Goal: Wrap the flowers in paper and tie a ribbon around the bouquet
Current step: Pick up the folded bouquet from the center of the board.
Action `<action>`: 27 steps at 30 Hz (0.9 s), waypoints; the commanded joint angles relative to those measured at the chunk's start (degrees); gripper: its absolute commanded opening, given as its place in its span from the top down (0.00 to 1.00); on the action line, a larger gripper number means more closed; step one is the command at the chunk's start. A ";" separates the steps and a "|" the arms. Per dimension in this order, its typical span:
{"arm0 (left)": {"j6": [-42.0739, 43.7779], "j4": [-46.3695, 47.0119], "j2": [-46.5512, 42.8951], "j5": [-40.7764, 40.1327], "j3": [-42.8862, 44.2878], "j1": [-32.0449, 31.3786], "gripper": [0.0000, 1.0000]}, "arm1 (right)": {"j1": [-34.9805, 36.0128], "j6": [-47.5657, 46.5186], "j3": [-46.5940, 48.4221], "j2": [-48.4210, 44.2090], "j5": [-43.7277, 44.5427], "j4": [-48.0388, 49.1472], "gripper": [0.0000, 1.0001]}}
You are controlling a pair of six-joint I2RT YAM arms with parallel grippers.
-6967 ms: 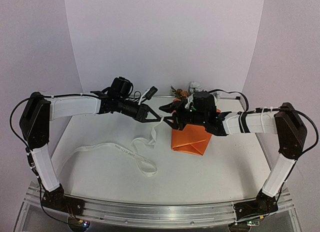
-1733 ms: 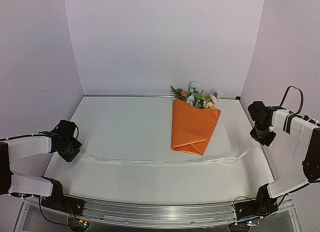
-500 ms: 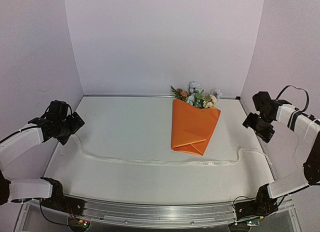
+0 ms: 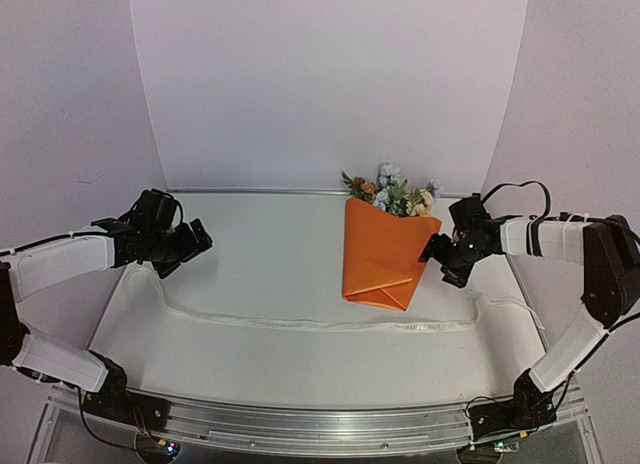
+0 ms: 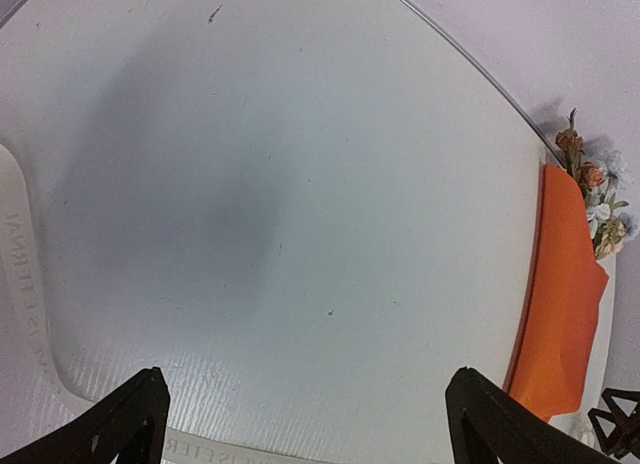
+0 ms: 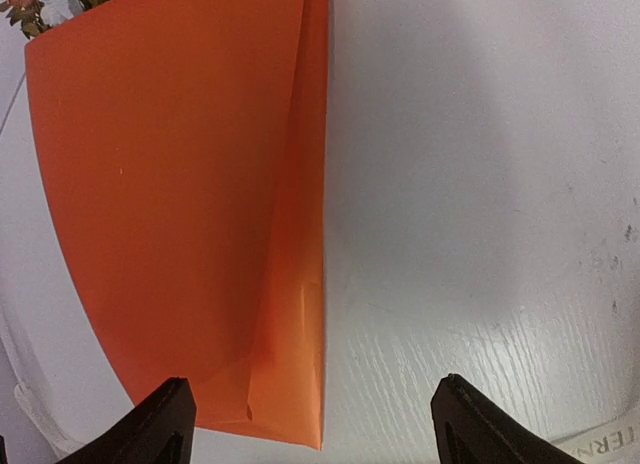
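The bouquet is an orange paper (image 4: 383, 252) cone lying flat right of the table's centre, with the flowers (image 4: 393, 196) poking out at its far end. The cream ribbon (image 4: 330, 326) lies loose across the table in front of the cone, both ends curling back. My left gripper (image 4: 197, 240) hovers open over the left part of the table, far from the cone. My right gripper (image 4: 441, 260) hangs open just right of the cone. In the right wrist view the paper's (image 6: 180, 184) lower right corner sits below my right gripper (image 6: 315, 429), untouched. The left wrist view shows ribbon (image 5: 20, 264) and paper (image 5: 565, 304) on either side of my open left gripper (image 5: 305, 424).
White backdrop walls close in the white table (image 4: 260, 234) at the back and both sides. An aluminium rail (image 4: 320, 424) with the arm bases runs along the near edge. The ribbon's right end (image 6: 600, 446) lies near my right gripper.
Both arms have swung inward from the table's sides, the left to the right and the right to the left up beside the cone. The ribbon and the bouquet have stayed put.
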 commanded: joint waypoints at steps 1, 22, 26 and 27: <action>0.66 3.72 1.67 2.83 2.82 -0.21 0.00 | -0.06 0.30 0.21 4.20 -3.62 10.60 0.18; 3.49 8.27 8.57 16.88 4.78 -0.51 0.00 | -0.84 2.78 -0.54 16.52 -7.64 25.44 0.57; 3.13 10.01 11.07 21.26 4.75 -0.61 0.00 | -0.89 4.11 -0.36 17.17 -9.35 26.69 0.75; 3.09 10.38 11.63 22.12 4.67 -0.61 0.00 | -0.86 4.45 -0.27 17.23 -9.72 26.80 0.79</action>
